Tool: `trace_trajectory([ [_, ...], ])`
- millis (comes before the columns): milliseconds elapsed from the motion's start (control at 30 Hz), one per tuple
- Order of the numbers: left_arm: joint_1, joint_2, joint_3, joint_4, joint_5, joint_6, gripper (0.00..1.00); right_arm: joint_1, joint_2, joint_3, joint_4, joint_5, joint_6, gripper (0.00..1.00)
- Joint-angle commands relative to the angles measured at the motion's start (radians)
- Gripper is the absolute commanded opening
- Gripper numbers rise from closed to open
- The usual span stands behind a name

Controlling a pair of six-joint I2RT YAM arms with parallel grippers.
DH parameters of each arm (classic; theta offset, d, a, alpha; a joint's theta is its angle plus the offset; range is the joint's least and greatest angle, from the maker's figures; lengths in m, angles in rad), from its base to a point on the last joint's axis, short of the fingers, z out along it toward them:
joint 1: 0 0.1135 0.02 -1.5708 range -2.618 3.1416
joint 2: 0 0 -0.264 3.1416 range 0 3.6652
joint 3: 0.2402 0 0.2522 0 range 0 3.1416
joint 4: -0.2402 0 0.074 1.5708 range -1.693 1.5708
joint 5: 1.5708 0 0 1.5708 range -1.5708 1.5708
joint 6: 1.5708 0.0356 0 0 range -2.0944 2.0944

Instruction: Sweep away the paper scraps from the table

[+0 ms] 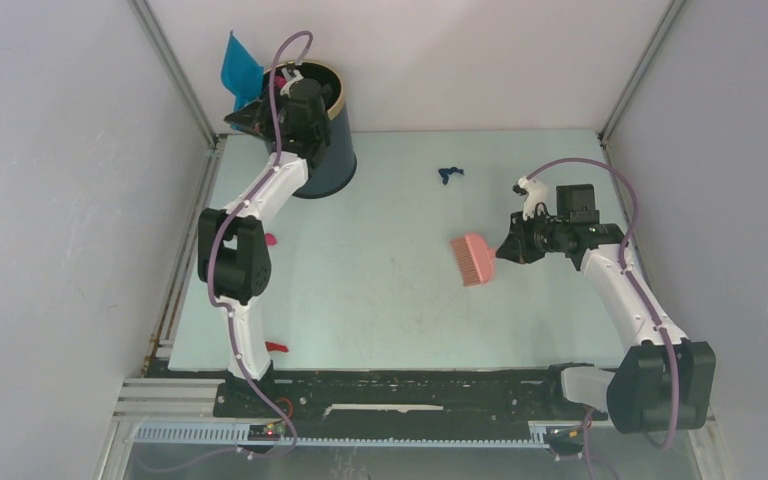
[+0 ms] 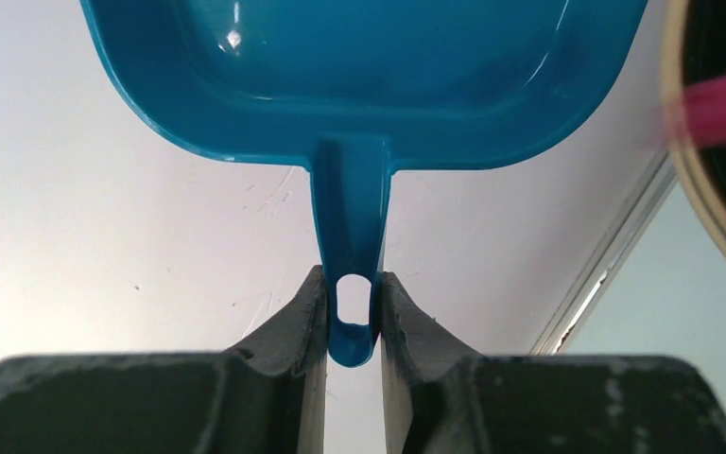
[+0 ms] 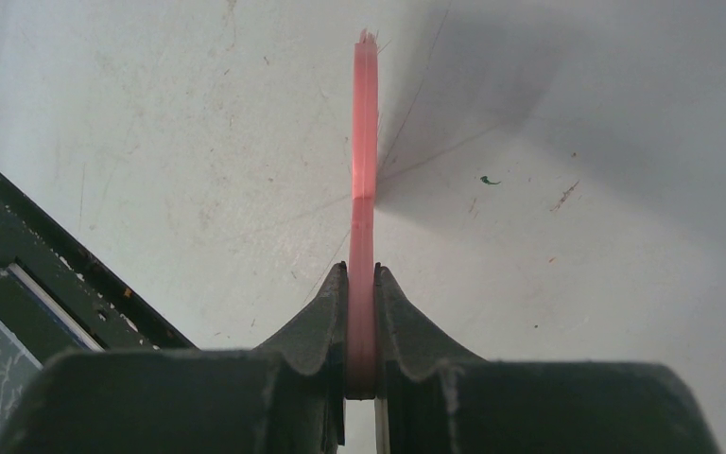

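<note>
Left gripper (image 2: pixel 352 288) is clamping the blue dustpan (image 2: pixel 369 76) by its handle tip, jaws nearly closed on it, holding it raised and tipped beside the dark bin (image 1: pixel 332 125) at the far-left corner, so I'm reading this as the dump step. Something pink is showing inside the bin (blurred, can't tell what). Right gripper (image 3: pixel 362 284) is pinching the pink brush (image 1: pixel 472 258) edge-on, jaws tight on it, over the middle-right of the table (image 1: pixel 380 310). Paper scraps are lying out on the table: dark blue one (image 1: pixel 449 174) near the far edge, pink one (image 1: pixel 270 240) beside the left arm, red one (image 1: pixel 277 347) at the near edge. I'm judging it mostly done, with three visible scraps needing another sweep.
</note>
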Motion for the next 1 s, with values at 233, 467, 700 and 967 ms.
trace_trajectory([
  [233,-0.008,0.022,0.033,0.248,-0.052,0.112,0.00,0.010,0.011,0.002,0.005,0.003,-0.020,0.00],
  [467,-0.027,-0.010,0.015,0.328,-0.065,0.163,0.00,0.009,0.014,0.001,0.004,0.003,-0.021,0.00],
  [700,-0.076,-0.080,-0.012,0.365,-0.095,0.161,0.00,0.008,0.017,0.002,0.003,0.004,-0.021,0.00],
  [967,-0.188,-0.205,-0.129,0.390,-0.161,0.153,0.00,-0.013,0.009,0.003,-0.004,0.000,-0.019,0.00],
])
